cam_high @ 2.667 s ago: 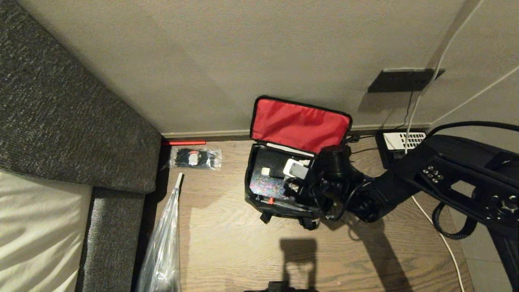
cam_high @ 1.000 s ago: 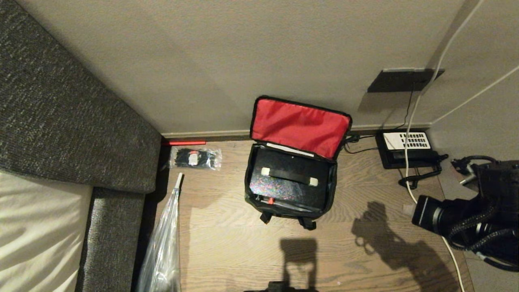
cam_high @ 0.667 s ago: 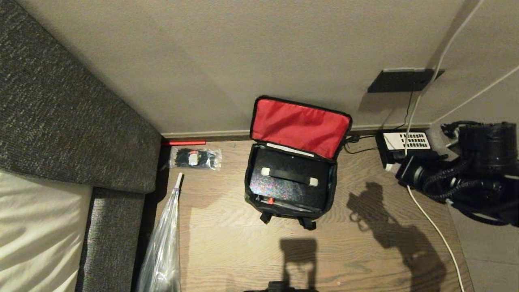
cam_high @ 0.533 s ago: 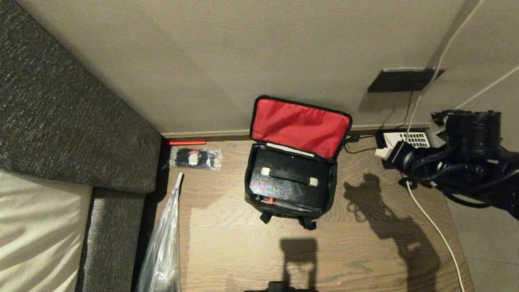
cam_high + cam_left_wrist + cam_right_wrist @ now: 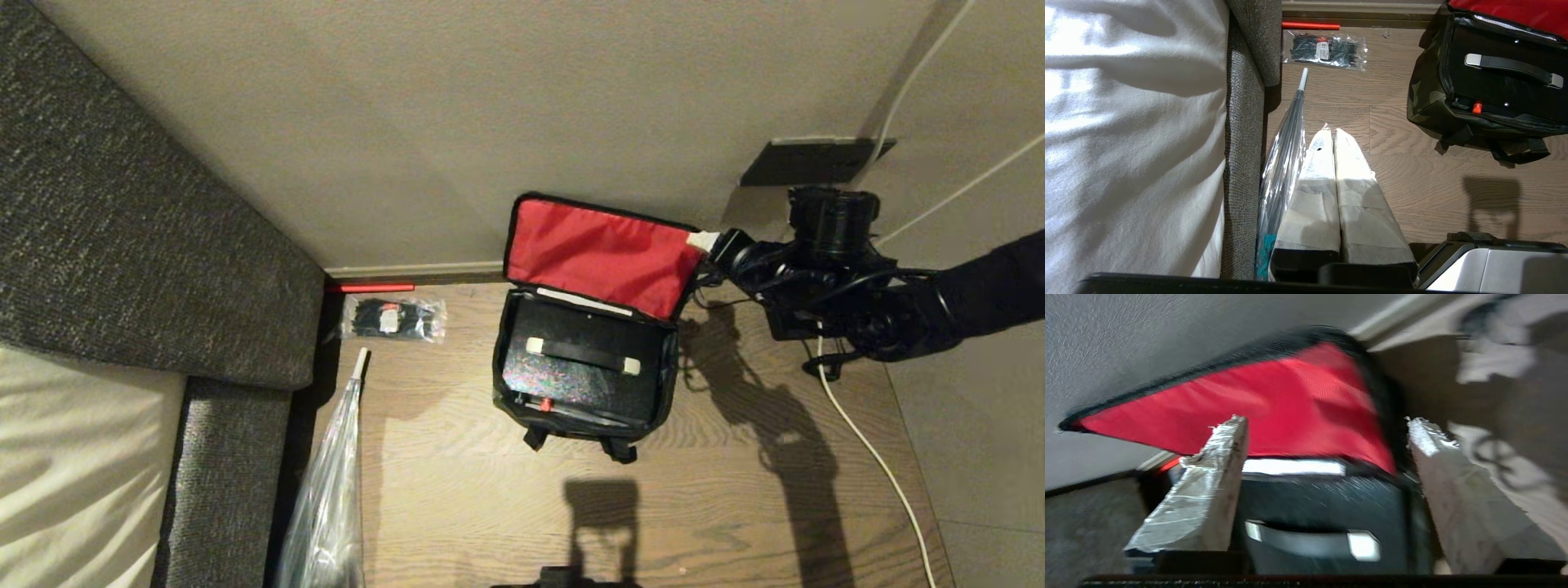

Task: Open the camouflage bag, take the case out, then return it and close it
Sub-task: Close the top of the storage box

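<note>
The right tool (image 5: 1325, 457), spread wide and empty, hangs at the right top corner of the lid (image 5: 602, 253). To close well, pinch that corner's black trim and swing it forward over the case (image 5: 581, 359) lying in the camouflage bag (image 5: 506, 392) on the floor (image 5: 735, 490). The left tool (image 5: 1334, 161) is pressed together, parked.

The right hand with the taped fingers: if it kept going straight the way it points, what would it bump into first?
Most likely the red-lined lid of the open green-camouflage fabric bag: the open right hand points at its upper corner, by the wall. Depth is unclear, so it may slip past.
</note>
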Controlling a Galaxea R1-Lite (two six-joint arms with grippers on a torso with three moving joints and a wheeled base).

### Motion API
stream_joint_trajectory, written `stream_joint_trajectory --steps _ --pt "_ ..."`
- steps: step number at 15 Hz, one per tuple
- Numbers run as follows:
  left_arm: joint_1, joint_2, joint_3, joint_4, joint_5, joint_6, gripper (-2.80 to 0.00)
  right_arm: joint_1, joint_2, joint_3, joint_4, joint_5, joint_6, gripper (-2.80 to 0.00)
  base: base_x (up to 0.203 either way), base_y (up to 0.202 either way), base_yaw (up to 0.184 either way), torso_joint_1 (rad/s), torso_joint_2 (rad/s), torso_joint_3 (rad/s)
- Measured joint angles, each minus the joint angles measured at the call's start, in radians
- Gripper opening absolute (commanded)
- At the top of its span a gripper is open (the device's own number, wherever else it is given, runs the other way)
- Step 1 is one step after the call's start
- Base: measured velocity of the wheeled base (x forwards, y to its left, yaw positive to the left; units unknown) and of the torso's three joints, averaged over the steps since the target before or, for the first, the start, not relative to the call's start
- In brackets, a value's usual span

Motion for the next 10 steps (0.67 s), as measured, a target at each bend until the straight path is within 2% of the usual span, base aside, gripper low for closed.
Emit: stream_joint_trajectory --steps 4,8,10 --pt "0.0 0.0 0.0 0.0 0.0 0.0 -2.8 -0.045 0.137 -0.17 -0.006 0.099 0.008 0.0 0.0 0.0 0.0 0.0 0.0 0.0" --pt "0.0 0.0 0.0 0.001 0.0 0.0 -2.8 -0.114 0.18 -0.197 -0.023 0.205 -0.064 0.0 0.0 0.0 0.0 0.0 0.0 0.0" --pt "0.0 0.0 0.0 0.0 0.0 -0.001 -2.8 -0.129 0.187 -0.2 -0.039 0.22 -0.068 0.0 0.0 0.0 0.0 0.0 0.0 0.0"
